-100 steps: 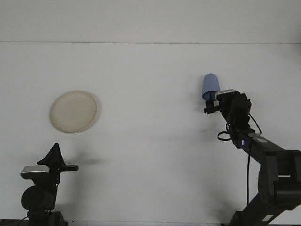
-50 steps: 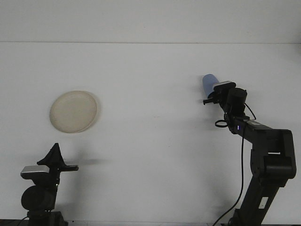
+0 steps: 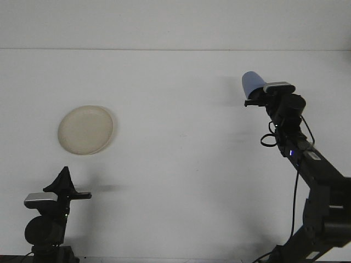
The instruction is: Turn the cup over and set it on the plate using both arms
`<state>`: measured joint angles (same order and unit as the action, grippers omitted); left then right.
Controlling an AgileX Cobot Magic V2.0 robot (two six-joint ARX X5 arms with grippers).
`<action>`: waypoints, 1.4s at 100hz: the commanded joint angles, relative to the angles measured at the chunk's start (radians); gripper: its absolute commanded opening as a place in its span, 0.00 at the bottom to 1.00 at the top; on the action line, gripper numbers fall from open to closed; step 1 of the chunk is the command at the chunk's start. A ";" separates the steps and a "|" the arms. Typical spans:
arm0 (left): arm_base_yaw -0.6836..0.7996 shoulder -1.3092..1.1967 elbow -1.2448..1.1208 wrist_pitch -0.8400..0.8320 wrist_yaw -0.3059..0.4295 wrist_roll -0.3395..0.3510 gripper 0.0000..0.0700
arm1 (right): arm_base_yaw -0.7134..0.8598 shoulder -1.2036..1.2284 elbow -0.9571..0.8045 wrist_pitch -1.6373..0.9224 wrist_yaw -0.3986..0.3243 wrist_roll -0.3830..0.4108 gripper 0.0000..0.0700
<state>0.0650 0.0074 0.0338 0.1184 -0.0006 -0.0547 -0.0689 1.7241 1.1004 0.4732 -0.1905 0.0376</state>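
Now we see that our right gripper (image 3: 253,100) has gone up and a bit to the right since a moment ago, taking the small blue plastic cup (image 3: 252,83) with it. The cup was lower and more upright a second back; now it sits high in the air at about two o'clock on the white table (image 3: 175,181), tipped a little, with its closed round end on top. The right gripper is clamped on the cup's lower part, so we think the cup is off the table and being carried. That tells us the lift is done and the flip is likely under way, but the cup is not turned over yet as far as we can tell.

Our left gripper (image 3: 64,181) waits low at about seven o'clock. It holds nothing, and we cannot tell if it is open or closed from here.

The round cream-coloured plate (image 3: 86,130) lies flat at about nine o'clock, well apart from the cup. There is nothing on it. We cannot see inside the cup, because its mouth is hidden by the gripper.
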 commanded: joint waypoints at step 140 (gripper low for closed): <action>0.001 -0.002 -0.018 0.011 -0.001 -0.300 0.02 | 0.924 -0.006 0.399 -1.683 0.011 -0.169 0.00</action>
<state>0.0650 0.0074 0.0338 0.1184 -0.0006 -0.3035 0.8371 1.6753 1.4693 -1.2106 -0.1814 -0.1246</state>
